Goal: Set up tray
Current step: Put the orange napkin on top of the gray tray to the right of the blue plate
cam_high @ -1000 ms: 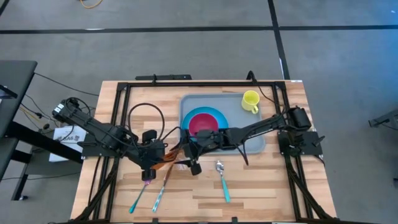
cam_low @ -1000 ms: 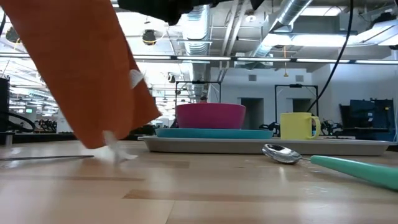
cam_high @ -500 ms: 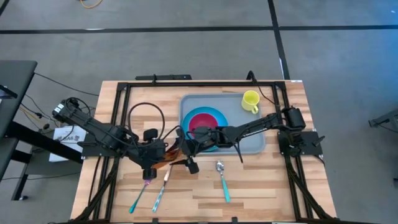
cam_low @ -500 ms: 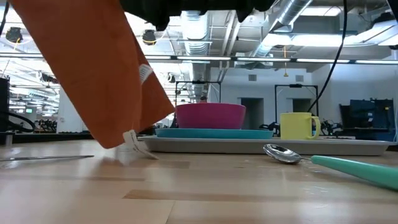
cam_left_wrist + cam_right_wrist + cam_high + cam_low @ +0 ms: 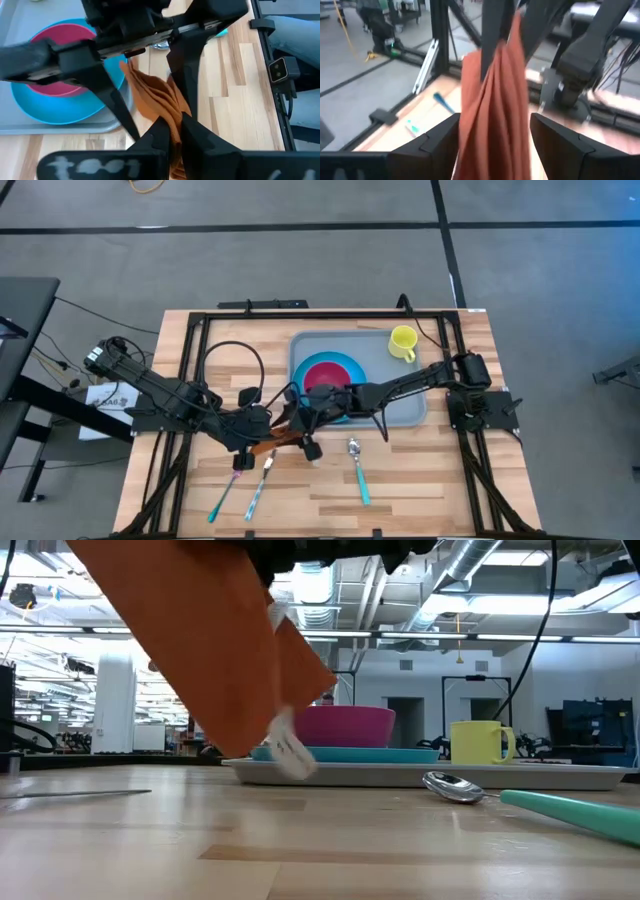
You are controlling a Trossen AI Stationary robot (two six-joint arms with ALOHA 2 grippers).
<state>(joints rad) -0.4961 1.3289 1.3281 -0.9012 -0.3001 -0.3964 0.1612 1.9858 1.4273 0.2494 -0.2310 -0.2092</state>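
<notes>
The orange-brown napkin hangs bunched between my two grippers, near the tray's near left corner. My left gripper is shut on it. My right gripper is open, its fingers on either side of the hanging napkin; I cannot tell whether they touch it. The pale grey-blue tray lies on the table. It carries a bright blue plate with a pink bowl on it, and a yellow mug. My left gripper pinches the napkin's bunched upper part between its two fingers, several folds together. The fingers come slanting down from the table's left side. The napkin hangs below them in folds, and a white tag dangles at its lower end.
A spoon with a teal handle lies near the tray's near edge. Two more utensils lie at the near left. A black cable loop lies left of the tray. Black frame rails run along the table's edges.
My left gripper has barely moved, still holding the napkin. The napkin's lower end has swung from the table surface toward the tray and risen. My right gripper has barely moved and still stands around the napkin.
</notes>
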